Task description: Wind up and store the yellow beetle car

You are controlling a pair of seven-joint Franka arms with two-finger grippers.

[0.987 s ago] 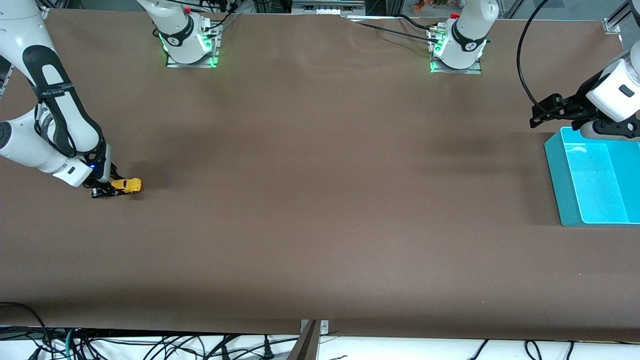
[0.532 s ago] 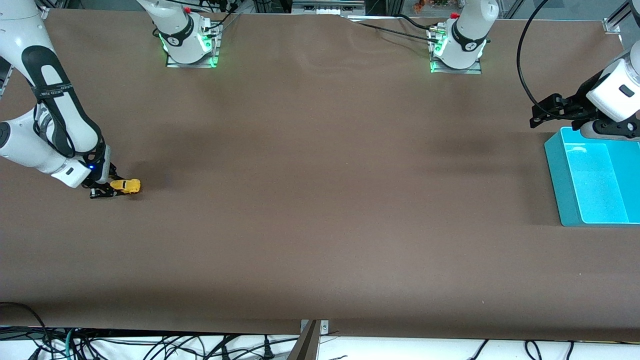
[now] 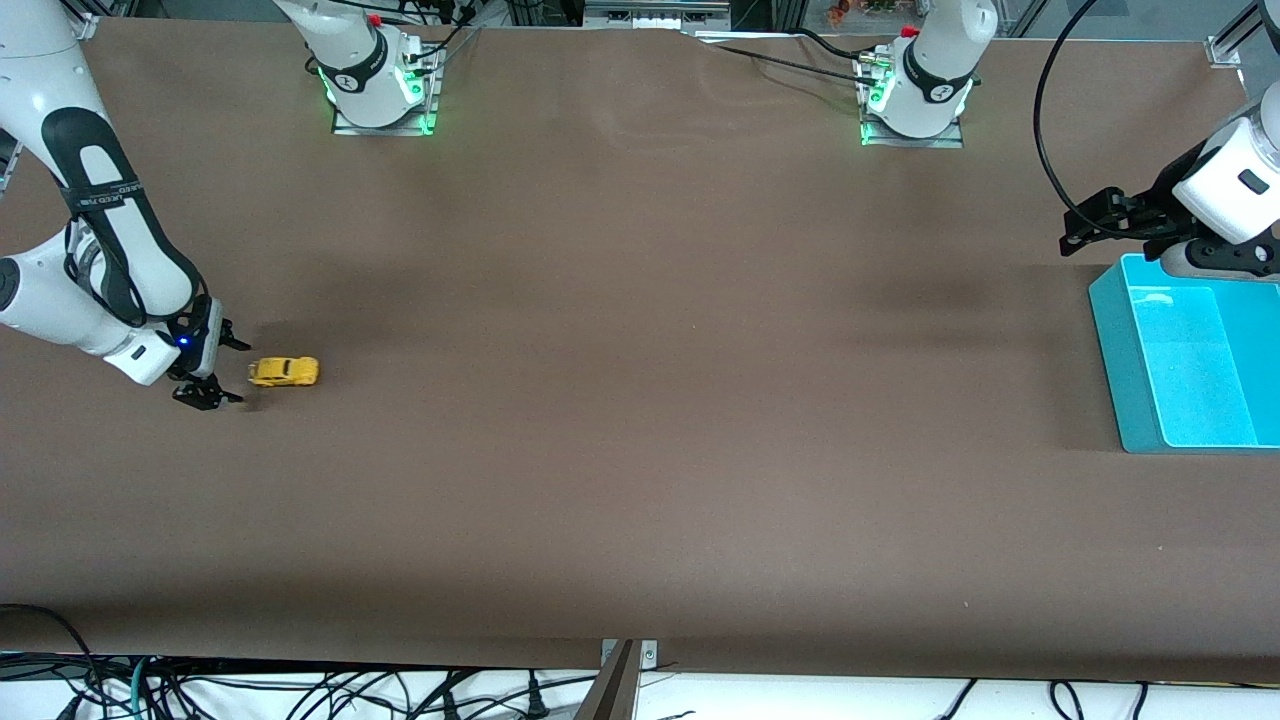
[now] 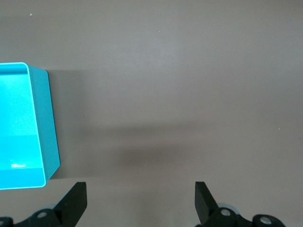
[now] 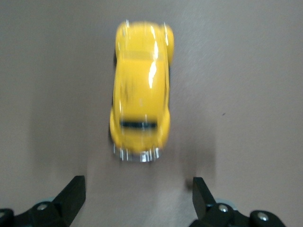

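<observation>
**Car free on the mat, just clear of spread fingers**

The yellow beetle car [image 3: 284,372] stands on its wheels on the brown table [image 3: 640,400], near the right arm's end. The right gripper [image 3: 222,372] sits low beside it with fingers spread and nothing between them; the car lies just past the fingertips, apart from both, lined up with the gap. In the right wrist view the car [image 5: 141,90] is slightly blurred. From the car toward the left arm's end the brown mat runs bare to the teal bin [image 3: 1130,360]. The left gripper [image 3: 1085,228] waits beside the bin's rim, its fingers [image 4: 75,201] wide apart and holding nothing, with the bin's corner [image 4: 45,137] just ahead of one finger.
</observation>
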